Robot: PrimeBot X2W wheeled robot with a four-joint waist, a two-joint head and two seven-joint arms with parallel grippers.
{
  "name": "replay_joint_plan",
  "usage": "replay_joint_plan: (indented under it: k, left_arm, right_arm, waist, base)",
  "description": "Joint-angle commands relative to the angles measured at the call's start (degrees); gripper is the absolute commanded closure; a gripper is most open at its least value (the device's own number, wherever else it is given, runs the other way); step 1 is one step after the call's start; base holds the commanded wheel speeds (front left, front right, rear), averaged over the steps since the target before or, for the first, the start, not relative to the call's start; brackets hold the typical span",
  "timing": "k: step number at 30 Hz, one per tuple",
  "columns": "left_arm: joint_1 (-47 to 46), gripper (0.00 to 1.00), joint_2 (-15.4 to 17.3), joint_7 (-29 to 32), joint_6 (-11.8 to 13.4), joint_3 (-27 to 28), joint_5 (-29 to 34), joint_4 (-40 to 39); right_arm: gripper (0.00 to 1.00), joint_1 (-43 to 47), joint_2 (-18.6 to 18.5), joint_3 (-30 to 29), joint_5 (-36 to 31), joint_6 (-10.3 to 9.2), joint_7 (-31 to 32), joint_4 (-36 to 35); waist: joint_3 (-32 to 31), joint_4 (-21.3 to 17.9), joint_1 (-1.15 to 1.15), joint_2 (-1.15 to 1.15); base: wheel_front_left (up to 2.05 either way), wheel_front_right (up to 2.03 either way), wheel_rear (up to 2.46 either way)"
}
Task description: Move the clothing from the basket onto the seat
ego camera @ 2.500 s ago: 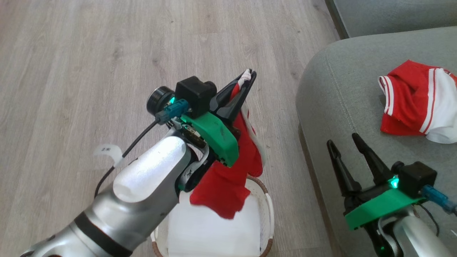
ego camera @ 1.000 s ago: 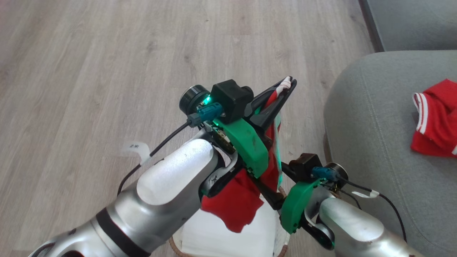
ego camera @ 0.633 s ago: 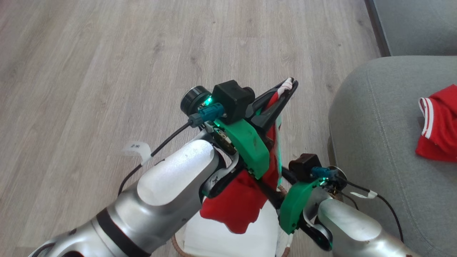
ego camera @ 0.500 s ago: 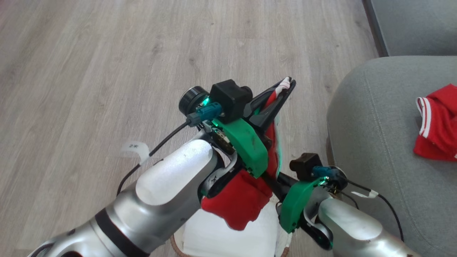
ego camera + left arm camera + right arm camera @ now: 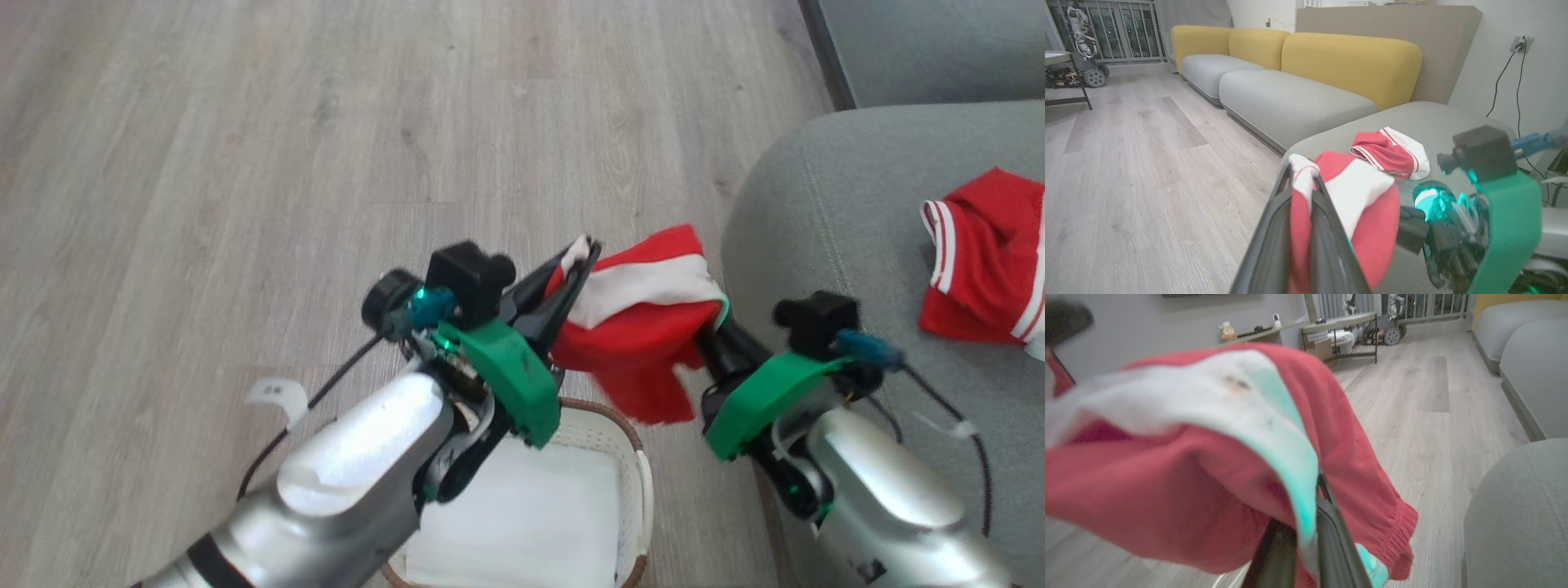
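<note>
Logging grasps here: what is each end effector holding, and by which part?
Both hold one red garment, stretched between them: the left end effector pinches its white-trimmed edge, the right end effector the opposite end.

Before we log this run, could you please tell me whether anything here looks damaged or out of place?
The soft red fabric garment with a white panel, clamped between the left gripper and the right gripper, has a small dark smudge on its white panel. Otherwise nothing stands out.
</note>
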Motion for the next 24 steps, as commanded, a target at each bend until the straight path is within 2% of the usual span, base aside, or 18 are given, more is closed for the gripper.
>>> replay_joint_plan:
  k: [1, 13, 18, 19, 20, 21, 24]
  left_arm:
    - [-1.67, 1.00, 1.40, -0.69, 0.38, 1.92, -0.22, -1.49]
    - [1.58, 1.00, 0.85, -2.12, 1.45, -0.44, 0.72, 1.14]
    - [2.19, 1.00, -0.67, -3.76, 0.13, -1.57, 0.77, 2.97]
    - [2.16, 0.71, -1.08, -4.22, -0.07, -1.63, 0.81, 3.27]
    - [2.10, 0.20, -1.40, -4.67, -0.27, -1.67, 0.91, 3.50]
    - [2.00, 0.00, -1.72, -5.12, -0.53, -1.68, 1.00, 3.66]
    - [1.73, 0.00, -2.32, -6.22, -0.84, -1.41, 1.44, 4.01]
  right_arm:
    - [1.00, -0.39, -0.37, -2.28, -1.18, -0.01, -0.38, -3.56]
    - [1.00, 2.22, -1.49, -13.39, -3.30, -0.01, -0.38, -13.38]
    - [1.00, 3.09, -2.46, -15.52, -3.79, -0.01, -0.38, -17.21]
    - [1.00, 3.25, -2.65, -15.94, -3.92, -0.01, -0.38, -17.79]
    - [1.00, 3.37, -2.81, -16.22, -4.09, -0.01, -0.38, -18.33]
    - [1.00, 3.50, -3.01, -16.55, -4.26, -0.01, -0.38, -18.83]
    - [1.00, 3.75, -3.77, -17.52, -4.77, -0.01, -0.38, -20.31]
  waist:
    - [0.34, -0.62, 0.00, 0.00]
    - [2.04, -4.14, 0.00, 0.00]
    - [2.85, -6.42, 0.00, 0.00]
    - [2.96, -6.80, 0.00, 0.00]
    - [3.05, -7.36, 0.00, 0.00]
    - [3.09, -7.83, 0.00, 0.00]
    - [3.26, -9.45, 0.00, 0.00]
  base:
    - [0.00, 0.00, 0.00]
    - [0.00, 0.00, 0.00]
    - [0.00, 0.00, 0.00]
    - [0.00, 0.00, 0.00]
    - [0.00, 0.00, 0.00]
    - [0.00, 0.00, 0.00]
    - [0.00, 0.00, 0.00]
